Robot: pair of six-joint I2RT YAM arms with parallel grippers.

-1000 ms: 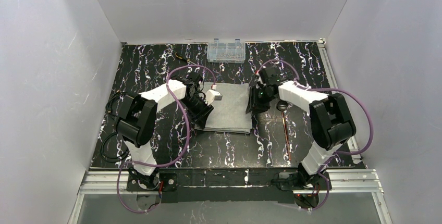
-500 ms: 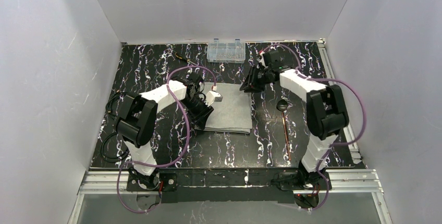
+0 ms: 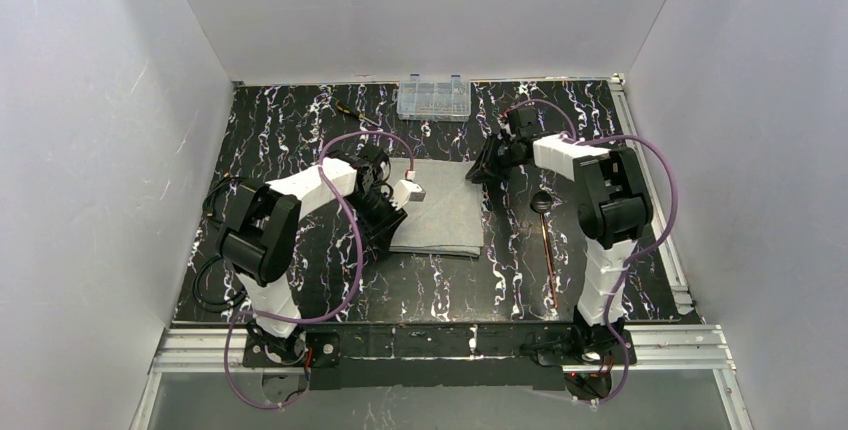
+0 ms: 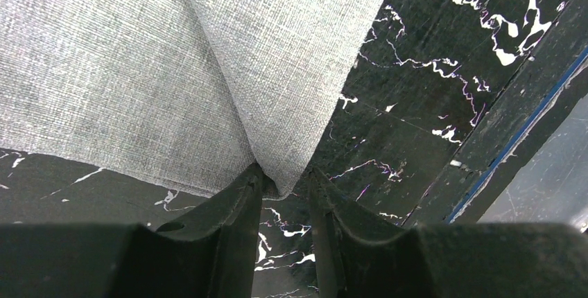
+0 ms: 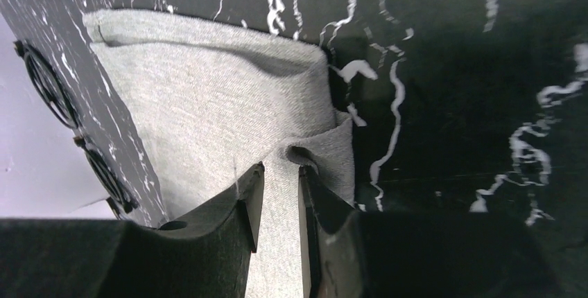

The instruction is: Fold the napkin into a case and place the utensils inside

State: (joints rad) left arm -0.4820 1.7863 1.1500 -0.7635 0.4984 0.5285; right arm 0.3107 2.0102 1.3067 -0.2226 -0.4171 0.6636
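Centrally on the black marbled counter [image 3: 300, 130] lies the folded grey napkin [image 3: 445, 215]. The left hand [image 4: 281, 183] pinches its lower-left corner. The right hand [image 5: 277, 173], fingers nearly together, meets its upper-right fold, grip uncertain. The utensils [image 3: 547, 250] lie right of centre.

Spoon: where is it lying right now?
Top view, right side: the spoon lies on the table just right of the napkin, apart from it.

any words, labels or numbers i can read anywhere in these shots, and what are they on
None can be read in any view.
The clear compartment box: any label is too small to make out.
The napkin: plain grey cloth, no print.
The table: only white marbling, no lettering.
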